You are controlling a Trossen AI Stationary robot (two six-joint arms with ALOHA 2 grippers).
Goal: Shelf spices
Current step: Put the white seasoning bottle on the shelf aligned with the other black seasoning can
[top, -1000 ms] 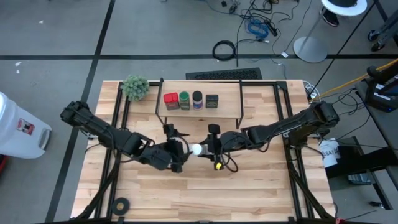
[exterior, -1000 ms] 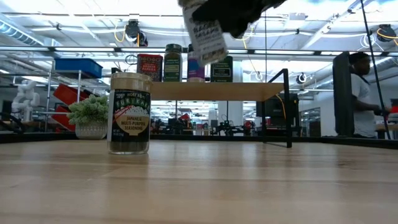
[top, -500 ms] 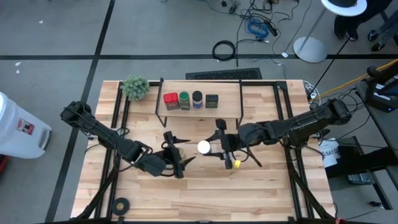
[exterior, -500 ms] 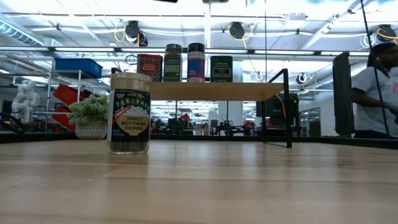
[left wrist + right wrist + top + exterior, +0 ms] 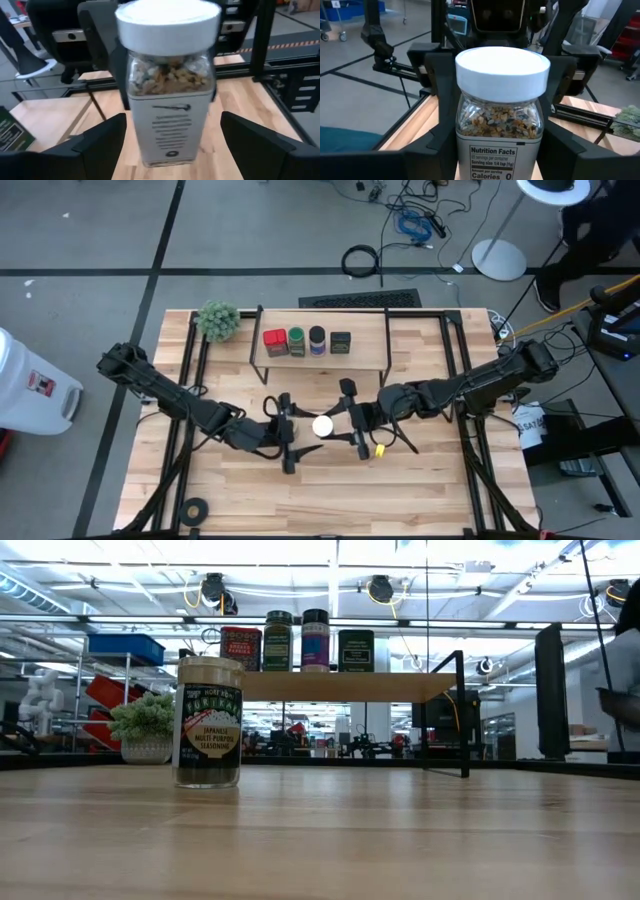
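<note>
The spices are partly shelved. Four stand in a row on the shelf [image 5: 368, 350], at the table's 12 o'clock edge in the high view: a red tin [image 5: 274, 340], a green-lidded jar [image 5: 297, 340], a dark-lidded jar [image 5: 317, 338] and a dark square tin [image 5: 341, 342].

At least two are left. A white-lidded jar [image 5: 322, 425] is held above the middle of the table, out of the low view's sight. The right gripper [image 5: 342, 425], at the jar's 3 o'clock, is clamped on its sides. The left gripper [image 5: 300, 432], at its 9 o'clock, has its jaws spread wide, one finger on either side of the jar with a gap showing at each. This looks like a handover, or a joint steadying, before the jar goes up to the shelf. A tan-lidded seasoning jar [image 5: 208, 722] stands upright on the table in the low view; I cannot pick it out from above.

The table [image 5: 420, 480] is pale jointed wood with black rails. A fuzzy green plant [image 5: 218, 319] sits at its 11 o'clock corner and a black tape roll [image 5: 194, 508] at 7 o'clock. The surrounding floor is grey, with loose cables at 12 o'clock. The low view shows a bright workshop and part of a person [image 5: 622, 690] at 3 o'clock.
</note>
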